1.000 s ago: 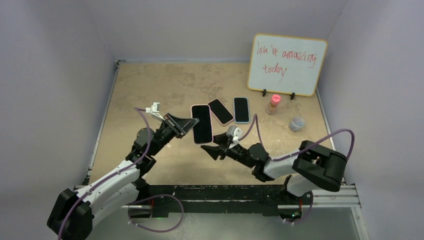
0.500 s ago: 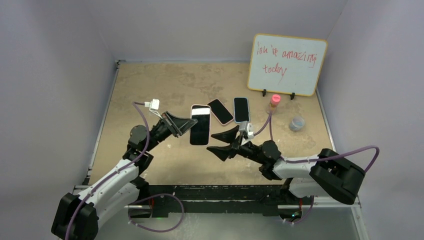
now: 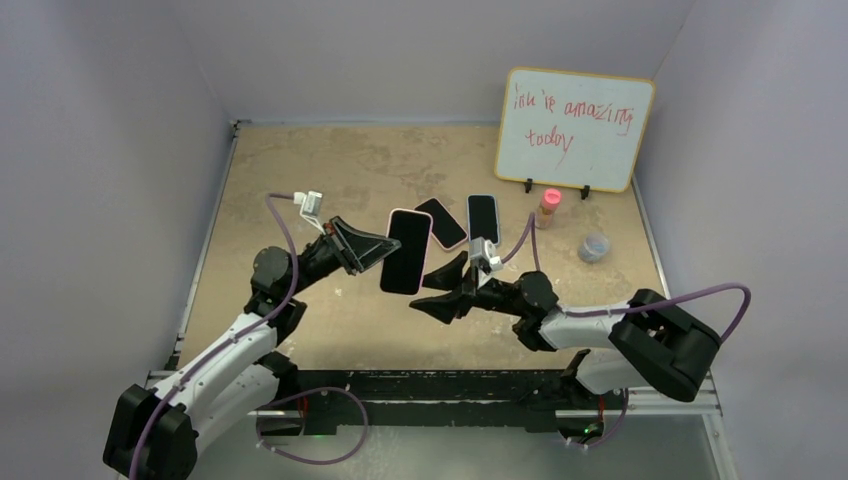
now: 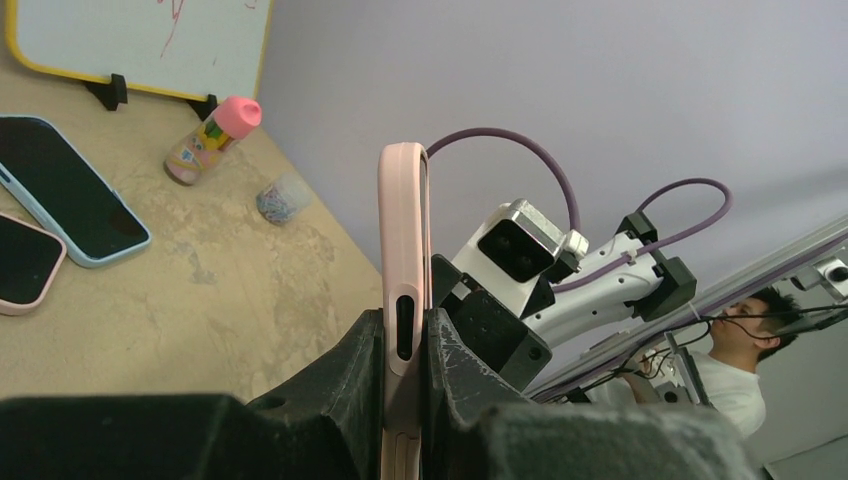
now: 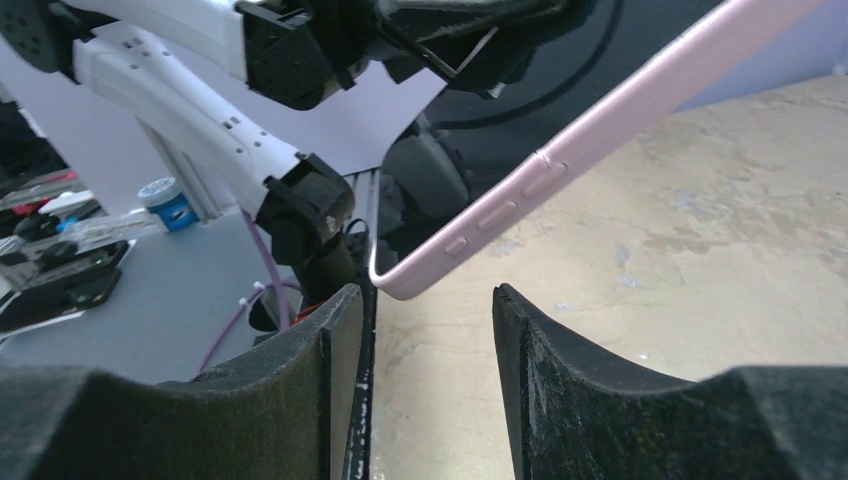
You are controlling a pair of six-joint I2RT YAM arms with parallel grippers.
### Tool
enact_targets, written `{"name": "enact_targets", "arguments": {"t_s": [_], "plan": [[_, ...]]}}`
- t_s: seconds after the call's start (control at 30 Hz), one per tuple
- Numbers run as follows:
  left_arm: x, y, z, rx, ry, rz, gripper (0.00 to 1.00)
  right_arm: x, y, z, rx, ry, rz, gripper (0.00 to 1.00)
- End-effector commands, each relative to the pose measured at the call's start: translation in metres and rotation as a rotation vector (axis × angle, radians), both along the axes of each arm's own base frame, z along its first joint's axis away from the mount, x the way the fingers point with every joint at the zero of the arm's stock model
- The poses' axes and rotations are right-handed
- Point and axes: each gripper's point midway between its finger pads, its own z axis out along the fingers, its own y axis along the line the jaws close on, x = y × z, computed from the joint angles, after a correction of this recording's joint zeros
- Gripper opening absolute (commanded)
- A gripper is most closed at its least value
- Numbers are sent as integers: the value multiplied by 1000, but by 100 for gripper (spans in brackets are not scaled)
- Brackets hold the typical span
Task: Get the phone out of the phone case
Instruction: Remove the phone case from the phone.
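A phone with a dark screen (image 3: 405, 254) sits inside a pink phone case (image 3: 428, 232) and is held tilted above the table. My left gripper (image 3: 376, 250) is shut on its left side. In the left wrist view the pink phone case (image 4: 402, 220) stands edge-on between the jaws of the left gripper (image 4: 405, 345). My right gripper (image 3: 446, 287) hovers open just right of and below the phone. In the right wrist view a corner of the pink phone case (image 5: 560, 160) hangs just above the gap of the right gripper (image 5: 424, 300), touching neither finger.
Two more cased phones lie flat on the table behind: a pink-rimmed one (image 3: 441, 222) and a blue-rimmed one (image 3: 483, 219). A whiteboard (image 3: 574, 128) stands at the back right, with a pink-capped bottle (image 3: 548, 207) and a small jar (image 3: 594, 247) near it.
My right gripper has risen a little near the phone's right edge and opened wider. The left gripper has lifted the phone slightly and tilted it.
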Motion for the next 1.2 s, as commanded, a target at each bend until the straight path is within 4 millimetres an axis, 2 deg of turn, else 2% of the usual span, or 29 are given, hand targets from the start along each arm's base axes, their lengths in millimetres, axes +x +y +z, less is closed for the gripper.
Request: {"name": "enact_targets", "arguments": {"t_s": [0.0, 0.17, 0.37, 0.63, 0.73, 1.0, 1.17], "plan": [[-10, 1, 45, -56, -161, -25, 0, -12, 2, 34, 75, -90, 79, 54], [-10, -1, 43, -40, -171, -42, 0, -13, 3, 38, 70, -101, 89, 56], [-12, -3, 44, -33, -183, -59, 0, -14, 5, 40, 67, -109, 104, 50], [-8, -5, 33, -29, -93, -69, 0, -17, 10, 35, 43, -164, 141, 26], [-5, -7, 26, -37, -34, -78, 0, -17, 12, 32, 23, -213, 144, 21], [-5, -8, 13, -107, 88, -107, 0, 11, 20, 28, -57, -324, 33, 9], [-6, -7, 12, -126, 108, -112, 0, 22, 24, 22, -84, -316, -3, 0]]}}
